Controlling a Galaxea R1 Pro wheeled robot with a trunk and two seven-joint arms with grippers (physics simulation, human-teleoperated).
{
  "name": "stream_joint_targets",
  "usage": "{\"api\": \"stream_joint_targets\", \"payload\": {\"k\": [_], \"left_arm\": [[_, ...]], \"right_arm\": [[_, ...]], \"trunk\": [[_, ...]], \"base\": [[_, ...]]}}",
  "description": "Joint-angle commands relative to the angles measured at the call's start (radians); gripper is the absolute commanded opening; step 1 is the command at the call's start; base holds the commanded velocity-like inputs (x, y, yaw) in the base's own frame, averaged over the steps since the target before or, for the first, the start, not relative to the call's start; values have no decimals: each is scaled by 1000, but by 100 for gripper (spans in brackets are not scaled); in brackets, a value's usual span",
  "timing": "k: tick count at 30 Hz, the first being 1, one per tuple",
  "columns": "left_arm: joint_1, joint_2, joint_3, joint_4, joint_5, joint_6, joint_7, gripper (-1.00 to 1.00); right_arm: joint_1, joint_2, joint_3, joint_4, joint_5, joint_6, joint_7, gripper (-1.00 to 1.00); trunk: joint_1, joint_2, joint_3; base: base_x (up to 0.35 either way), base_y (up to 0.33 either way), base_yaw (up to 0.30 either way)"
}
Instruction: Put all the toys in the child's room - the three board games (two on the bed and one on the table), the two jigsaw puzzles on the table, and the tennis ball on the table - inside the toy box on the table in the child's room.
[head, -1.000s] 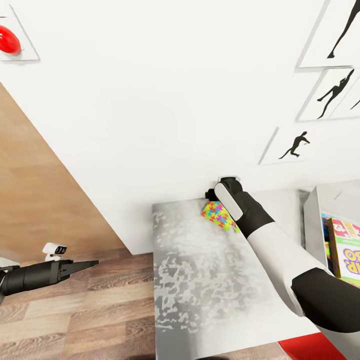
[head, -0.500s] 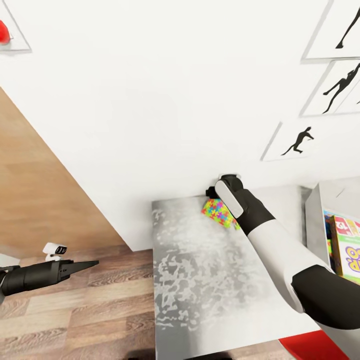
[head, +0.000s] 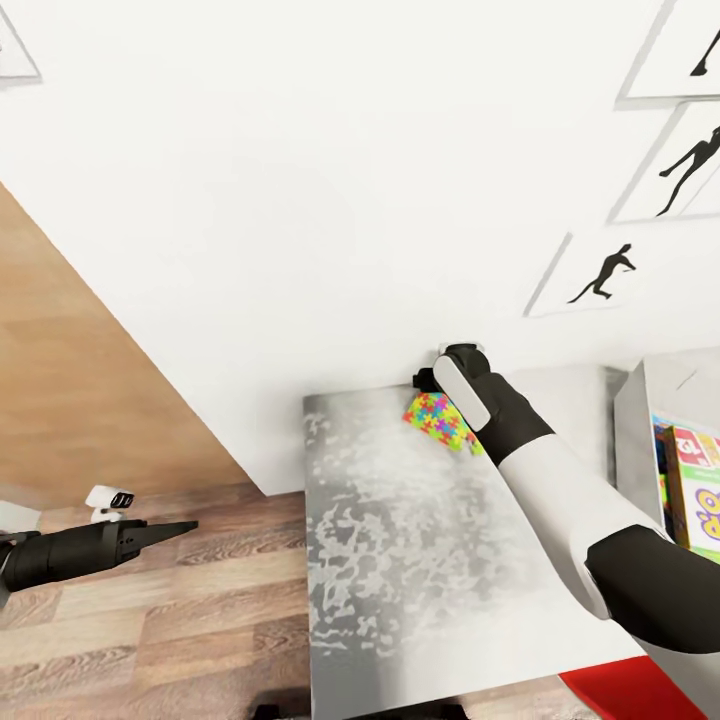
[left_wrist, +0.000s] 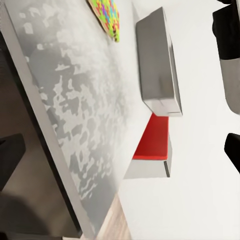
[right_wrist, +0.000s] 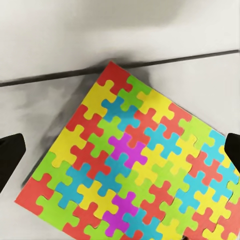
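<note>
Jigsaw puzzle (right_wrist: 135, 170) flat on the table (head: 400, 560), under the right pincer (right_wrist: 120, 150), fingers spread, empty. Left pincer (head: 170, 530) open; no legible lettering.

A white wall (head: 330, 200) fills most of the head view, hung at its right with black sports silhouette prints (head: 600, 275). Below runs a wood-plank floor (head: 170, 610), with a plain light-wood panel (head: 70, 390) at left and something red (head: 625, 695) low at the right.

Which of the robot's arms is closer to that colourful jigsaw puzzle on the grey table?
The right. The right gripper hovers directly over the jigsaw puzzle, fingers spread on either side. The left gripper hangs far off over the wooden floor, beside the table.
</note>
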Motion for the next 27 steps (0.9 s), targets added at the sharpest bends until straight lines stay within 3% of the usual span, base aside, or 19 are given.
{"api": "stream_joint_targets", "payload": {"k": [1,27], "left_arm": [[0,0,0,0,-1,11,-4,100],[0,2,1,0,-1,11,-4,100]], "right_arm": [[-2,-1,3,-1,-10,1,-10,100],[-31,-12,0,-2,-11,0,-9,100]], "trunk": [[0,-2,-3],[0,-2,-46]], "base": [[0,0,0],[0,0,0]]}}
